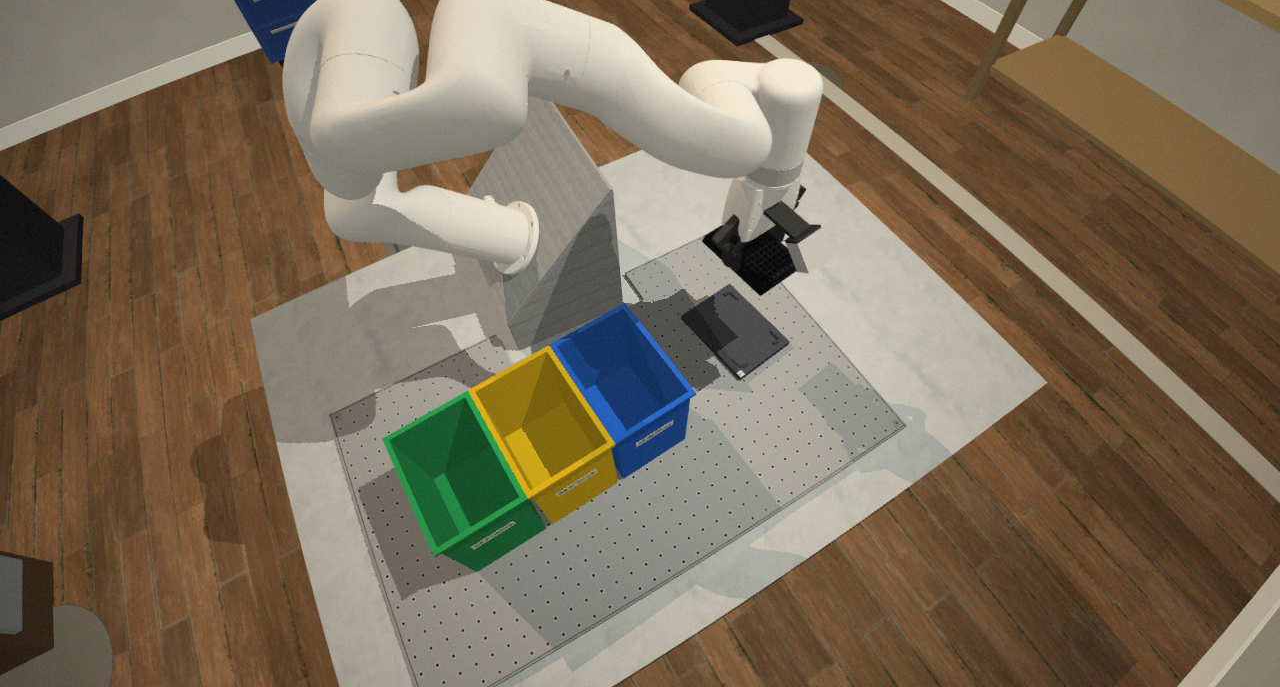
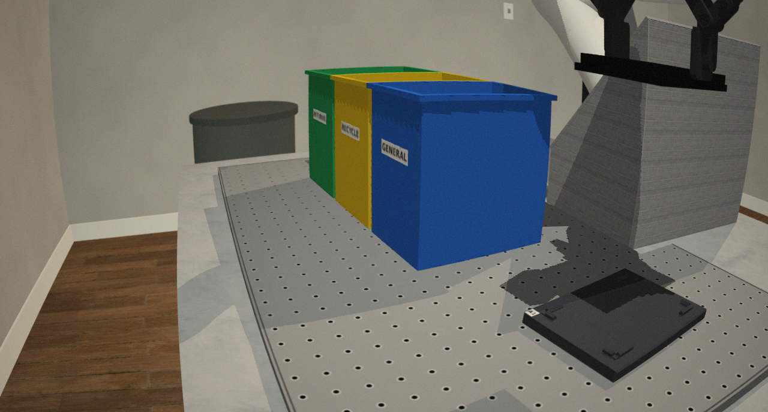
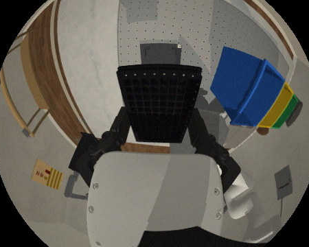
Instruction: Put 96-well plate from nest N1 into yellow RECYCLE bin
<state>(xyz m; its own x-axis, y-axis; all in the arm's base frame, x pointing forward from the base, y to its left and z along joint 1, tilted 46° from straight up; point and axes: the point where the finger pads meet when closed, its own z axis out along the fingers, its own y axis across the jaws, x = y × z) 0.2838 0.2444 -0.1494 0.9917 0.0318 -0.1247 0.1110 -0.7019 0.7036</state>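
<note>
While the gripper clamps the black 96-well plate flat, high above the vacated plate nest, the carry comes next. Best keep it level, clear the blue bin, and release over the yellow bin.

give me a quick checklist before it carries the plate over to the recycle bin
1. Grip: gripper shut on the 96-well plate, level: ok.
2. Plate lifted off plate nest N1: ok.
3. Plate height against the bin rims: looks above them in the exterior view: ok.
4. Yellow RECYCLE bin upright, mouth open: ok.
5. Blue GENERAL bin lies between plate and yellow bin; clearance over it: cannot tell.
6. Green bin upright: ok.
</note>
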